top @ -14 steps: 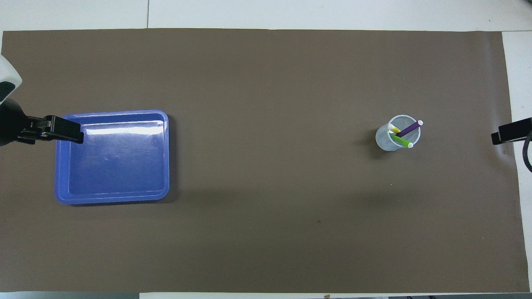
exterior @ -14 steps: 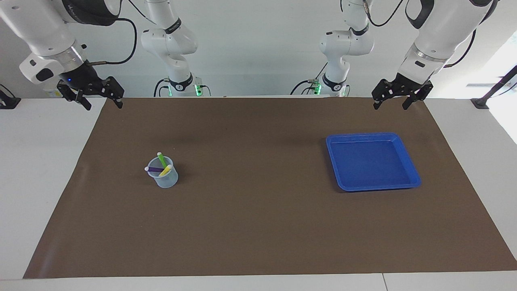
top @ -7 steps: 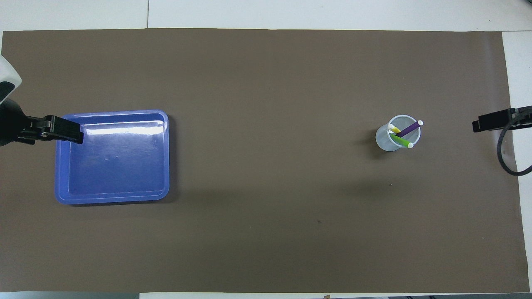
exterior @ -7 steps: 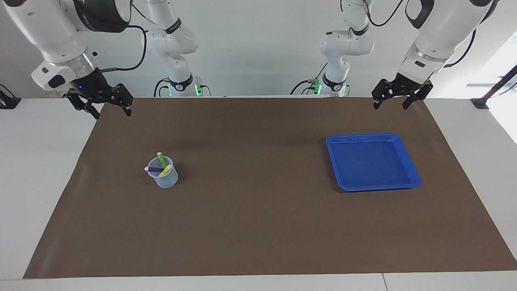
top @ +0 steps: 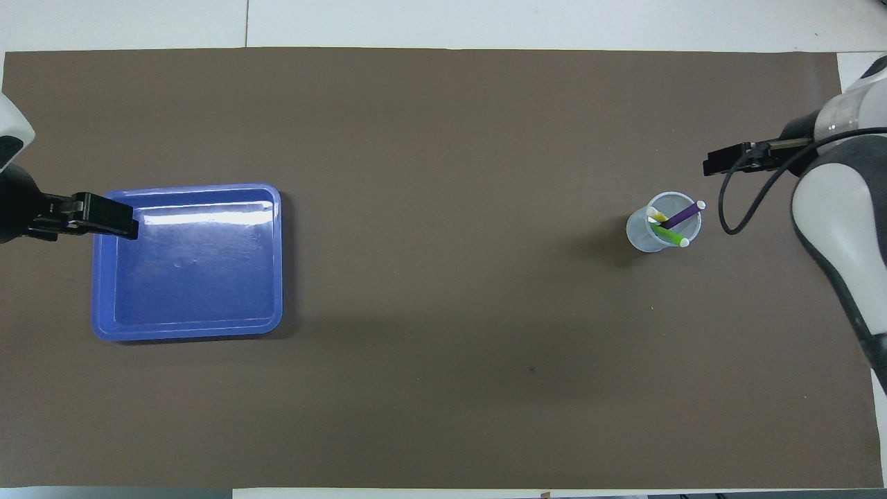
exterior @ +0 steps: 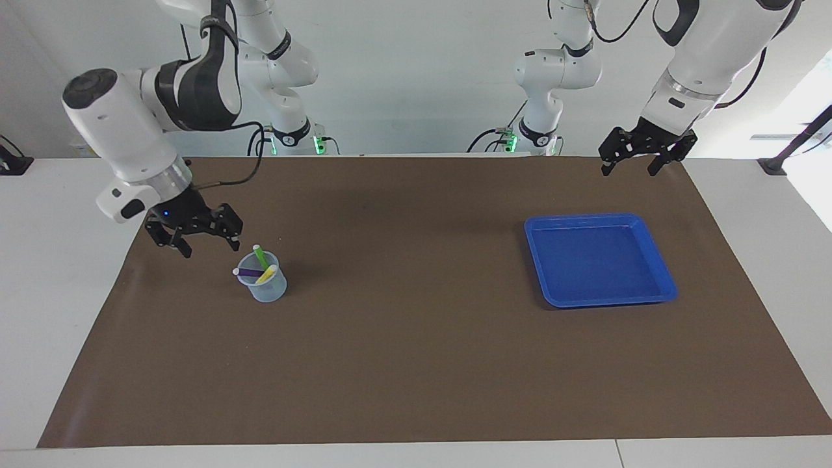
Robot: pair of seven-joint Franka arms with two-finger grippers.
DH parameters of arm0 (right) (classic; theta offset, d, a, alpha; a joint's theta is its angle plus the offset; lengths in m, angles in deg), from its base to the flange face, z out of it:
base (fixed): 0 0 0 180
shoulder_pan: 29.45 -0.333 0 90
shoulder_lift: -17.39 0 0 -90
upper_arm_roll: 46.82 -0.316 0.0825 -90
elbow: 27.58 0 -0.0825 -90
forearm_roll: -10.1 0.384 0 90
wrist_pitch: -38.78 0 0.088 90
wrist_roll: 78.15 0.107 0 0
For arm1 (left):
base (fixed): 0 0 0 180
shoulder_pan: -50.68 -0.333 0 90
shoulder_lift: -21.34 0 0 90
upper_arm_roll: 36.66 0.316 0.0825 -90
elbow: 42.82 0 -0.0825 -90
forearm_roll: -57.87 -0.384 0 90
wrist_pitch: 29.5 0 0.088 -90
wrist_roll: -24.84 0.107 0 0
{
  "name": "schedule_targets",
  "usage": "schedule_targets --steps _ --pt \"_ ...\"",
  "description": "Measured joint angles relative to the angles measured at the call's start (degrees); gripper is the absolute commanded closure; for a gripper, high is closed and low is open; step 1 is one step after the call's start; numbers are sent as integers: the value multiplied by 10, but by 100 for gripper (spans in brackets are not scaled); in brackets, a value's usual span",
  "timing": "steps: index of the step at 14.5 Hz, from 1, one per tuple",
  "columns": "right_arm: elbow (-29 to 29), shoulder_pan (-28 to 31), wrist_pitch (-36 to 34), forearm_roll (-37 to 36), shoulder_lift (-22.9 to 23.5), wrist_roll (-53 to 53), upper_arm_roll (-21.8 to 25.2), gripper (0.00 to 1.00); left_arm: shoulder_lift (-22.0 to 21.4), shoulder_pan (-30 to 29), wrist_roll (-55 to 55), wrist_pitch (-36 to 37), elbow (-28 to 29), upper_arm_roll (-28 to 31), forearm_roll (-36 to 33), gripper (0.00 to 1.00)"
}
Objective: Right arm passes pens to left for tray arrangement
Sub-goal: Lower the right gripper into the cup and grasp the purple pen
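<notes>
Three pens stand in a small clear cup (exterior: 265, 285) (top: 655, 232) toward the right arm's end of the table: a green pen (exterior: 260, 255) (top: 671, 235), a purple pen (exterior: 247, 272) (top: 682, 213) and a yellow pen (exterior: 267, 273) (top: 657, 216). My right gripper (exterior: 209, 247) (top: 710, 166) hangs open over the mat just beside the cup, touching nothing. The blue tray (exterior: 585, 218) (top: 187, 331) lies bare toward the left arm's end. My left gripper (exterior: 629, 170) (top: 128, 223) waits open, raised over the tray's rim.
A brown mat (exterior: 416, 364) covers most of the white table (exterior: 58, 273). The right arm's black cable (top: 734, 215) loops down near the cup. Both arm bases stand at the robots' edge of the table.
My right arm has swung out from the mat's corner and come down toward the cup, its gripper still open. The left arm, pens, cup and tray have not moved.
</notes>
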State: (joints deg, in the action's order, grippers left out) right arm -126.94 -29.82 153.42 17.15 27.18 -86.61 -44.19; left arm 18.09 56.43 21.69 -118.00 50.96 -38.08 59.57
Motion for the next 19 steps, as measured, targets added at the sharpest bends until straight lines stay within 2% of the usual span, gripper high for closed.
schedule_targets --steps 5,7,8,9,14,16,19 --pt "2 -2 16 1 40 23 -1 0 0 0 -1 0 0 1 0 0" --pt "1 2 15 4 50 24 0 20 0 -1 -1 0 0 2 0 0" --pt "-2 3 13 6 53 24 1 27 0 -1 -1 1 0 3 0 0" --pt "-5 3 12 7 56 24 1 29 0 -1 -1 1 1 4 0 0" --pt "-37 15 14 18 56 24 2 32 -2 -1 -2 4 5 4 0 0" --pt "-46 19 14 21 54 24 2 38 -4 -1 -14 5 8 4 0 0" --pt "-55 20 5 24 48 24 2 38 -6 -1 -34 5 13 5 0 0"
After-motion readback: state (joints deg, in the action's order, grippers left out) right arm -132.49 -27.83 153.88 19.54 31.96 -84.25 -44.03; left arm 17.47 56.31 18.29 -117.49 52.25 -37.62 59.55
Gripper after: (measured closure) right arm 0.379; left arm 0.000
